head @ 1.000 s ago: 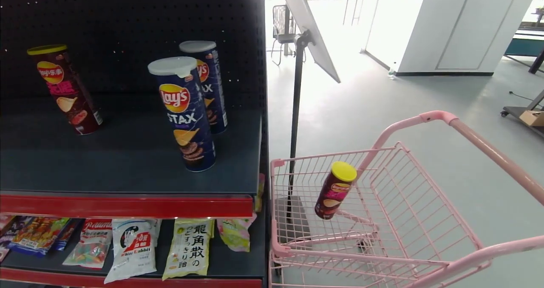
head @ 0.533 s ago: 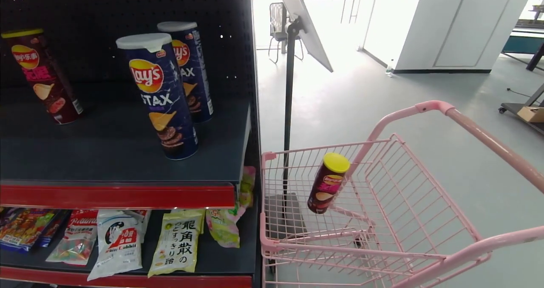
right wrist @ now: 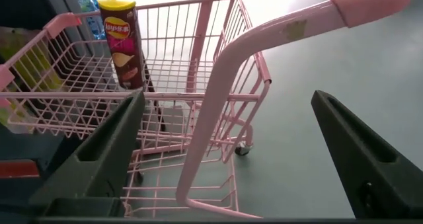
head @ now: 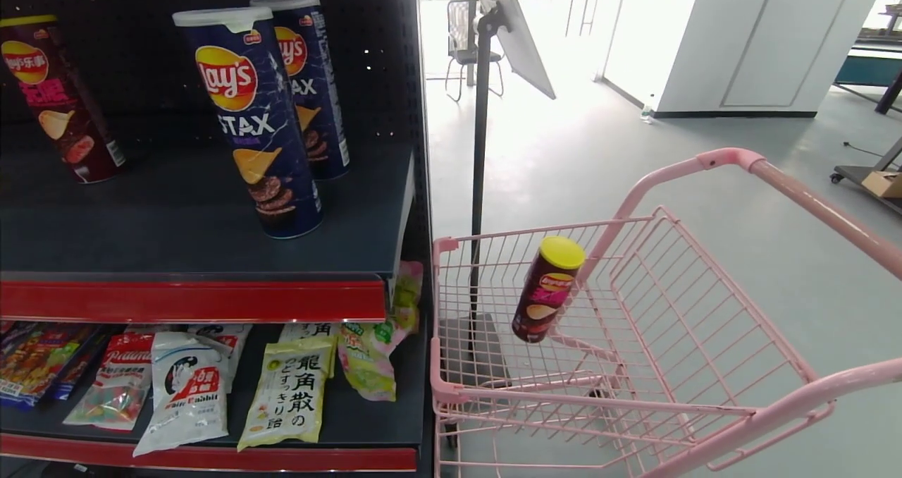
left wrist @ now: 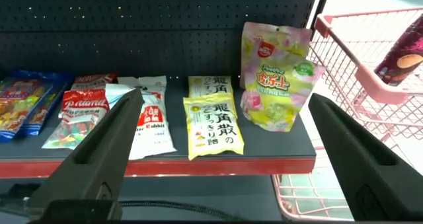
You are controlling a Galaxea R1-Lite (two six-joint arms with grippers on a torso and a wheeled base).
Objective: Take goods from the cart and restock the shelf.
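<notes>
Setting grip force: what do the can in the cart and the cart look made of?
Can: probably a cardboard tube with glossy print, judging by its sheen; yellow lid looks plastic. Cart: thin welded wire grid, likely metal with smooth pink coating.

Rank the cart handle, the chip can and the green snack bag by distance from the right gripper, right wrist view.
Nearest the right gripper first:
1. cart handle, directly ahead of it.
2. chip can, at the basket's far side.
3. green snack bag, on the shelf beyond.
</notes>
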